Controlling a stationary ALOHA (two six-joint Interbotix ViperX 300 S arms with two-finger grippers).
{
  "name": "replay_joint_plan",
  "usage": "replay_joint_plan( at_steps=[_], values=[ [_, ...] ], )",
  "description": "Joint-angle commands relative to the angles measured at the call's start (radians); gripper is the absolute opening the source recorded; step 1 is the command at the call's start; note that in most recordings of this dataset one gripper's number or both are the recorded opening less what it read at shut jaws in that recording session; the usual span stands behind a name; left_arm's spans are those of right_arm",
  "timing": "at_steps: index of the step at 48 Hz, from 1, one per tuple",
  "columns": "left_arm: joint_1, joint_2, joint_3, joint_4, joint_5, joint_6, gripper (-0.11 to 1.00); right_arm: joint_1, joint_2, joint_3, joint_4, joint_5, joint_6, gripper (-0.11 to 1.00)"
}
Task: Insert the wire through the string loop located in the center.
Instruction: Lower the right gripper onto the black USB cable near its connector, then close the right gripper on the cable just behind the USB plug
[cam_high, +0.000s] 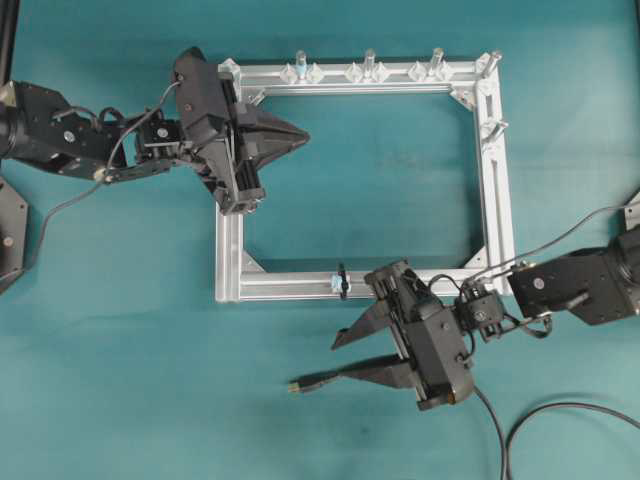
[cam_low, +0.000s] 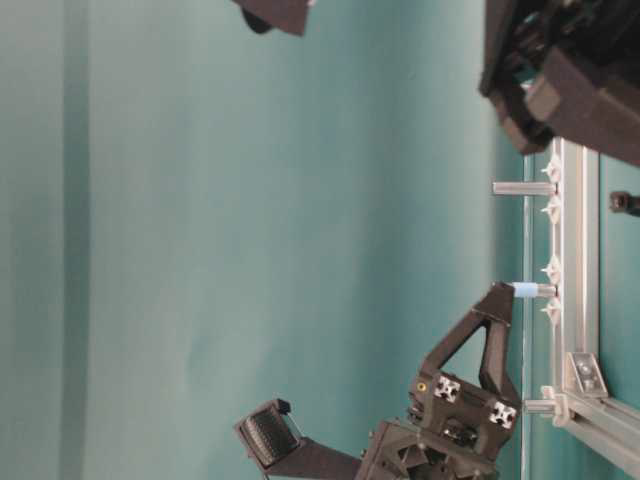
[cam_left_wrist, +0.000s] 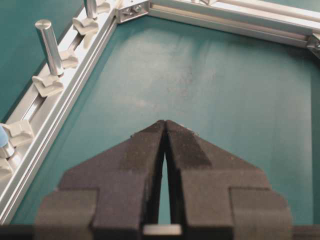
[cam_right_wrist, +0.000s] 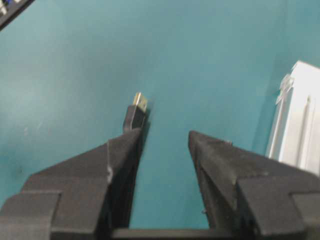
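wire (cam_right_wrist: 134, 116) beside one finger | right hand (cam_right_wrist: 165, 145) spread | left hand (cam_left_wrist: 165, 127) pressed together

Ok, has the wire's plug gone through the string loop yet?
No, the plug lies on the mat well below the string loop, which sits on the frame bar.

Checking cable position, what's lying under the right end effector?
The wire plug pokes out beside the lower finger of the right end effector; the stretch behind it is covered.
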Motion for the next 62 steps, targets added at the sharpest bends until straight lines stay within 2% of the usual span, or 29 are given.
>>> replay_joint_plan(
  at_steps=[1,48,62],
  values=[
    [-0.003,-0.026,-0.005,0.003,-0.005,-0.002,0.0,0.006,0.0,-0.017,0.0,-0.008,0.009,0.47],
    [-0.003,-0.026,0.011,0.003,0.012,-0.005,0.0,0.032,0.153,-0.075,0.0,-0.005,0.015,0.47],
    [-0.003,-0.028,0.014,0.003,0.012,-0.005,0.0,0.031,0.158,-0.067,0.002,0.008,0.015,0.47]
  ],
)
